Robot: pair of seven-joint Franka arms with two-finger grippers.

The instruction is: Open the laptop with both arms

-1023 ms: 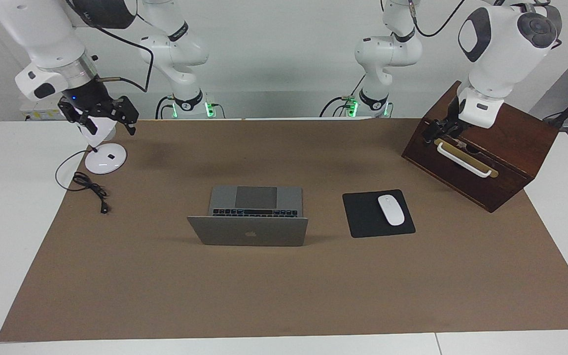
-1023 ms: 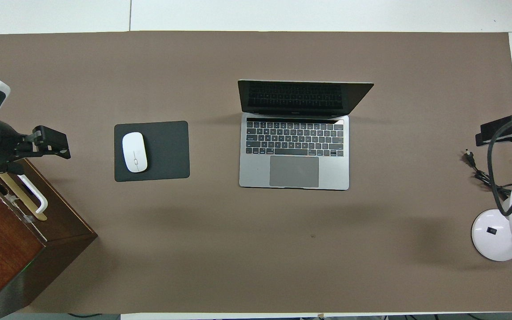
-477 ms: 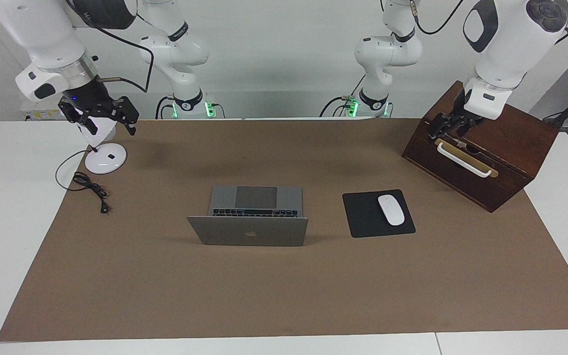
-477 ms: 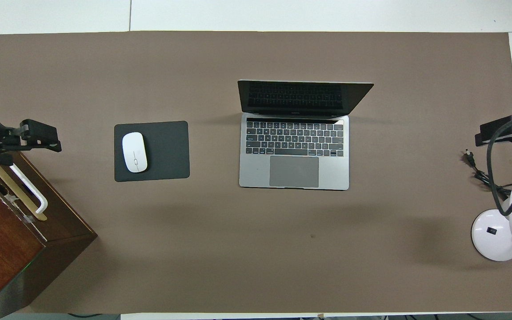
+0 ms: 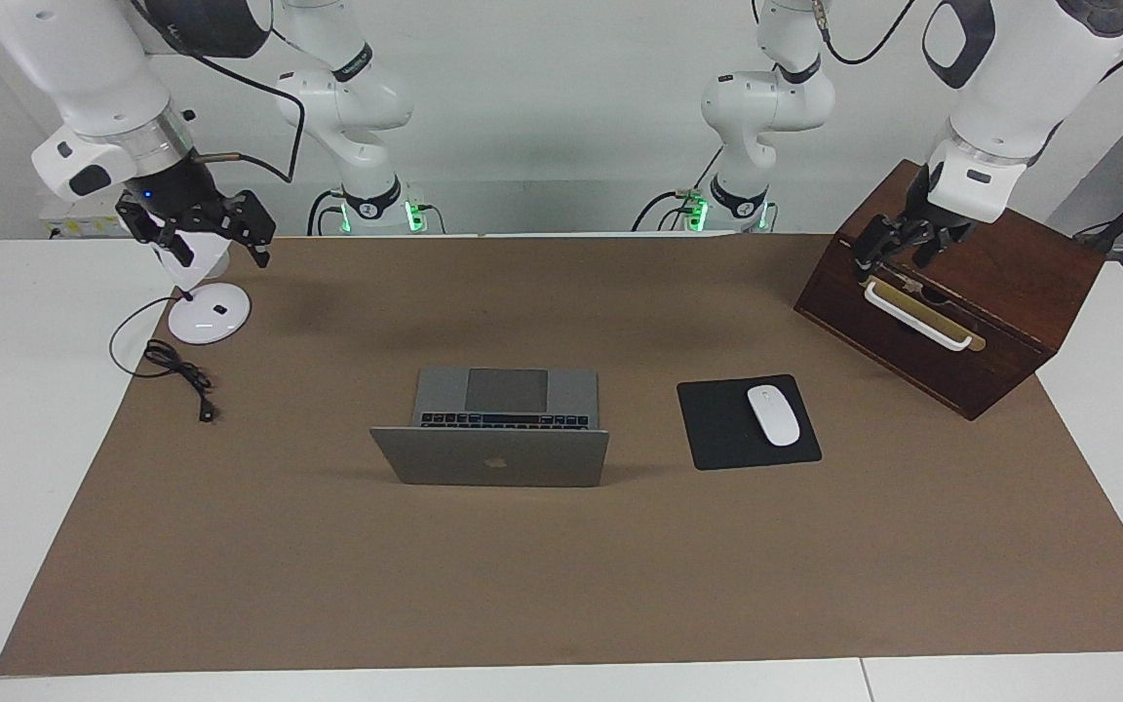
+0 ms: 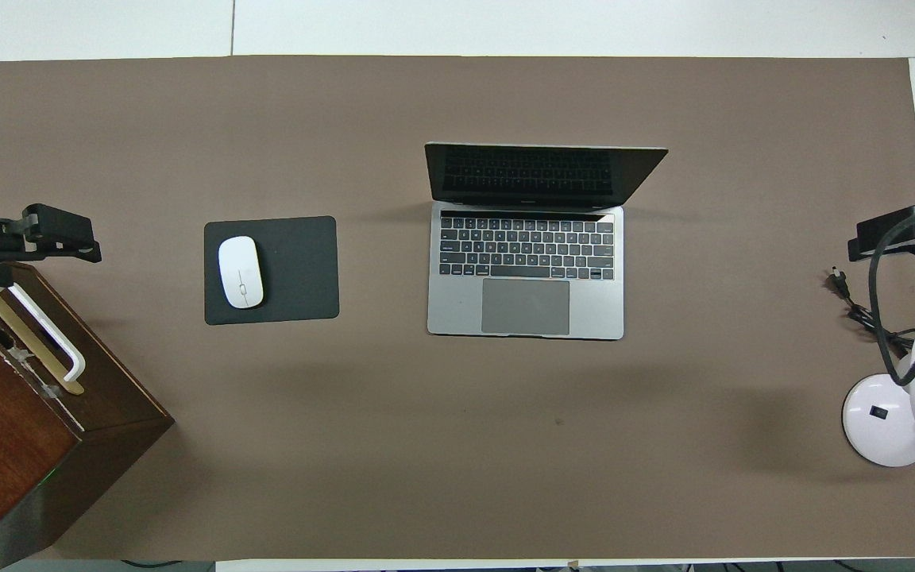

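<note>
The silver-grey laptop [image 5: 490, 466] stands open in the middle of the brown mat, its lid with the apple logo upright. In the overhead view its black keyboard and grey trackpad [image 6: 525, 306] show. My left gripper [image 5: 895, 255] is up in the air over the wooden box, open and empty; it also shows in the overhead view [image 6: 60, 238]. My right gripper [image 5: 203, 244] is up over the white lamp at the right arm's end, open and empty; it also shows in the overhead view [image 6: 890, 234]. Both grippers are well apart from the laptop.
A dark wooden box [image 5: 1000, 322] with a white handle stands at the left arm's end. A black mouse pad [image 5: 722, 429] with a white mouse [image 5: 773, 415] lies beside the laptop. A white desk lamp [image 5: 209, 314] and its black cable [image 5: 176, 370] are at the right arm's end.
My left gripper has risen a little and drawn back over the wooden box, away from the mouse pad. The right gripper and the laptop have not moved.
</note>
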